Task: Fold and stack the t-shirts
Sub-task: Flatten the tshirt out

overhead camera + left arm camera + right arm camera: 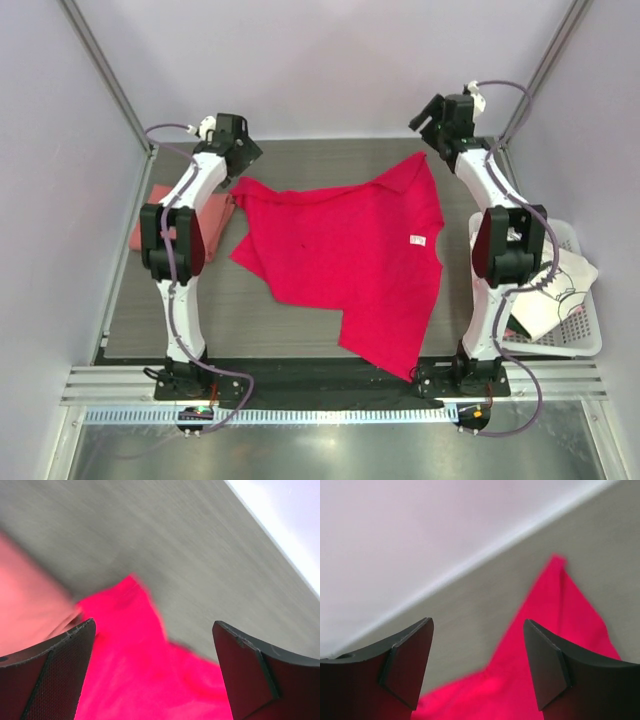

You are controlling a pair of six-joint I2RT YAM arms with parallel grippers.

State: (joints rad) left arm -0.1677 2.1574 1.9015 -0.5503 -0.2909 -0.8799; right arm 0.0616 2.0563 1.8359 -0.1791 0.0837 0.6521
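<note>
Salmon-pink t-shirt (182,215): folded, table (330,160) left. Left pincer (154,624): wide, empty, above far-left corner of crimson t-shirt (345,255), spread mid-table. Right pincer (478,621): wide, empty, above far-right corner. White t-shirt (560,290): basket (590,345), right. Step judged: laying flat; next needs edge grips for fold.

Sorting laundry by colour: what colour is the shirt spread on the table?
The shirt is bright crimson-magenta; the top view shows it best.

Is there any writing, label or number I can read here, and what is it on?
No text is legible.
The white tag on the crimson t-shirt: too small to read.
The black print on the white t-shirt in the basket: too small to make out.
</note>
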